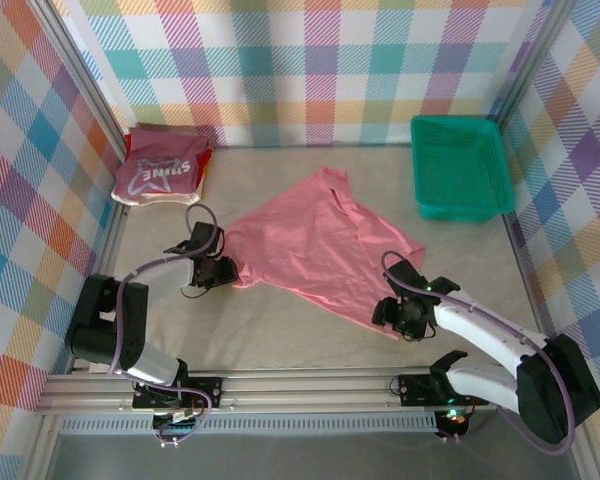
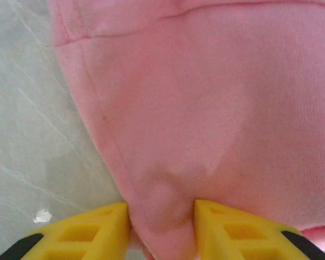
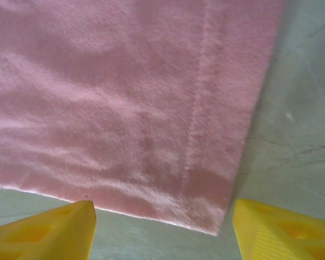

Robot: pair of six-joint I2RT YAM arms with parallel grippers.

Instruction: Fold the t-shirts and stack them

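- The pink shirt [image 1: 320,245] lies spread at a slant in the middle of the counter [image 1: 280,330], mostly flat, with a few creases on its right half.
- Its left corner sits between the left jaws, which are narrow and closing on a bunched fold of the cloth. In the left wrist view the shirt [image 2: 206,108] swells up between the two yellow fingers [image 2: 97,227], with the bare counter [image 2: 32,135] to the left.
- Its near right corner lies at the right jaws, which stand wide and hold nothing. In the right wrist view the hemmed corner of the shirt [image 3: 124,97] lies flat on the counter [image 3: 298,108] between the two yellow fingers [image 3: 49,227], touching neither.
- The left arm [image 1: 120,325] reaches from the near left toward the shirt's left corner. The right arm [image 1: 480,335] reaches from the near right toward its near right corner.
- A stack of folded shirts [image 1: 165,165] sits in the far left corner, well apart from the pink shirt. A dark pink shirt with white lettering is on top, cream shows under it at the left, and red shows at the far and right edges.
- A green basket [image 1: 460,165] stands in the far right corner, apart from the pink shirt.
- Plaid walls [image 1: 310,70] close in the counter on the left, far and right sides.
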